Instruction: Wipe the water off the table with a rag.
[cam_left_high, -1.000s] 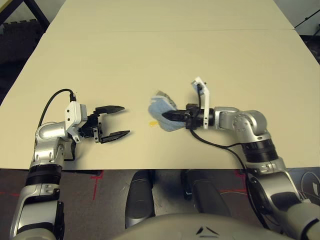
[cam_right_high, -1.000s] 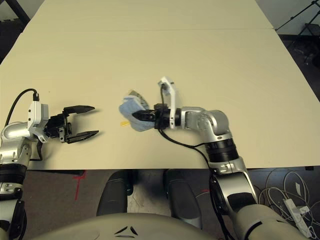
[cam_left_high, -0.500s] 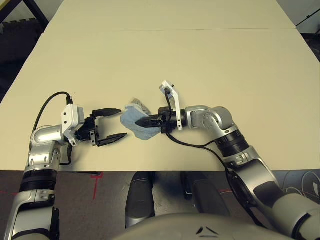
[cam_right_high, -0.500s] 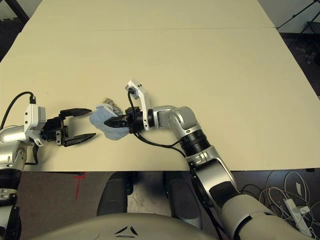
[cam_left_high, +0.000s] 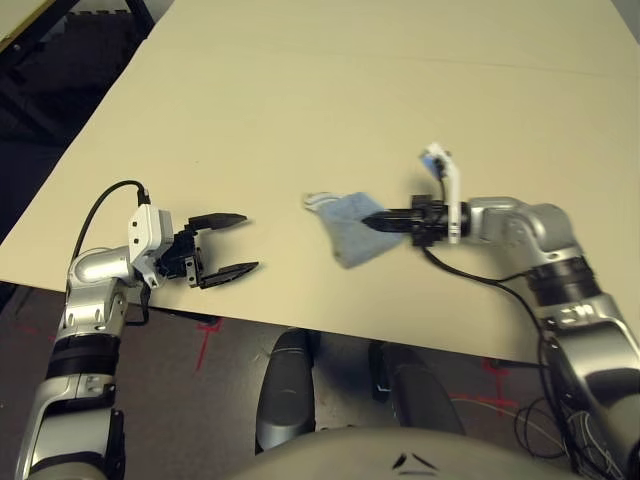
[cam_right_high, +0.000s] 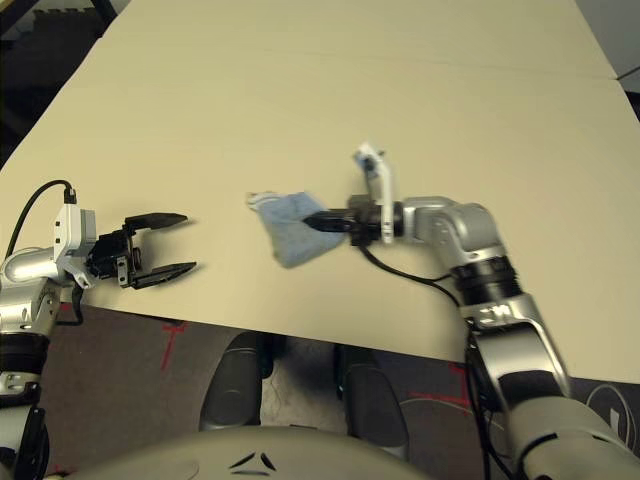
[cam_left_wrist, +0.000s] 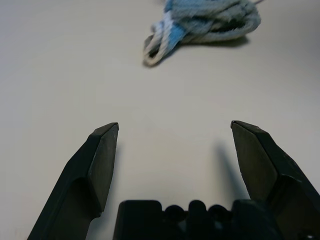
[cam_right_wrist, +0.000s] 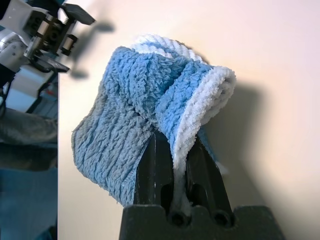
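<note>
The rag (cam_left_high: 343, 223), light blue terry with a whitish edge, lies bunched on the pale beige table (cam_left_high: 300, 100) a little ahead of its front edge. My right gripper (cam_left_high: 374, 220) reaches in from the right and is shut on the rag's right side; in the right wrist view the cloth (cam_right_wrist: 142, 107) folds over the closed fingers (cam_right_wrist: 156, 167). My left gripper (cam_left_high: 226, 244) hovers open over the table's front left, a hand's width left of the rag, nothing between its fingers (cam_left_wrist: 102, 155). The rag (cam_left_wrist: 200, 20) lies ahead of it. The water is hidden or out of view.
The table's front edge (cam_left_high: 300, 325) runs slantwise nearer me than both grippers. Its left edge (cam_left_high: 90, 130) drops to dark floor with a black frame (cam_left_high: 60, 30). A thin seam (cam_right_high: 400, 60) crosses the far tabletop. Red tape marks (cam_left_high: 205, 335) lie on the floor.
The camera has tilted and shifted. Half a second ago the rag was next to my left gripper; my right gripper has since dragged it back to the right. The left gripper stays open.
</note>
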